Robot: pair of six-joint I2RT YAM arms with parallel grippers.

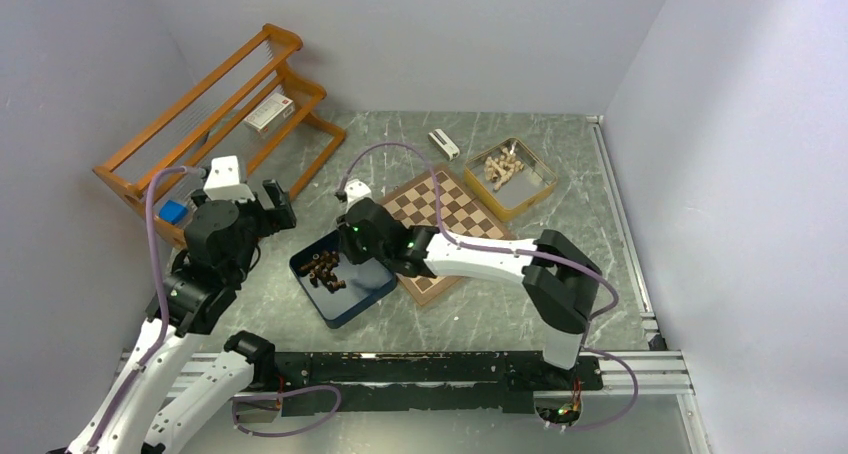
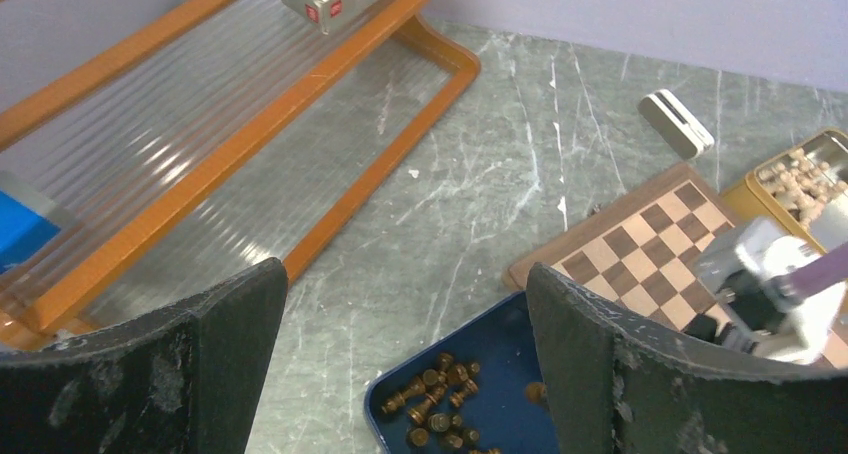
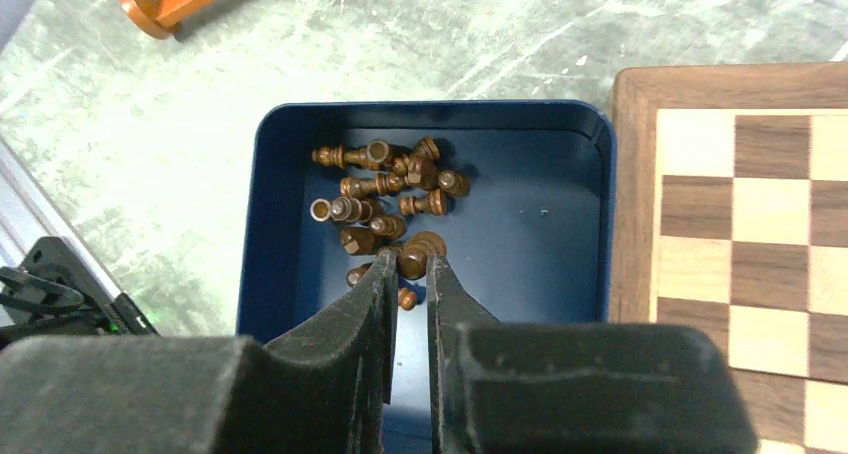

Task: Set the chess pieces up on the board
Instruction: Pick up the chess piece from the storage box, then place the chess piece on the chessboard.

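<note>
The grey marbled table [image 1: 480,314] carries everything. The orange wooden rack [image 1: 278,42] stands well to the left of the board and farther back, against the wall. The board [image 1: 450,209] lies near the table's middle, turned corner-on to the arms. A dark blue box [image 3: 520,234] sits just beside the board's near-left edge. A tan tray [image 1: 537,200] sits just beside the board's far-right corner and holds pale pieces [image 1: 502,167]. A small white box [image 1: 443,144] lies near the board's far corner.

The left gripper [image 2: 405,284] hangs above the table well to the left of the board, with its fingers spread wide and released.

The right gripper [image 3: 411,262] is above the blue box at the board's edge. The dark chess pieces [image 3: 385,189] lie tumbled in a heap in that box, in the half away from the board. The right fingers are clenched on a single dark piece [image 3: 414,257] above the near edge of the heap.
</note>
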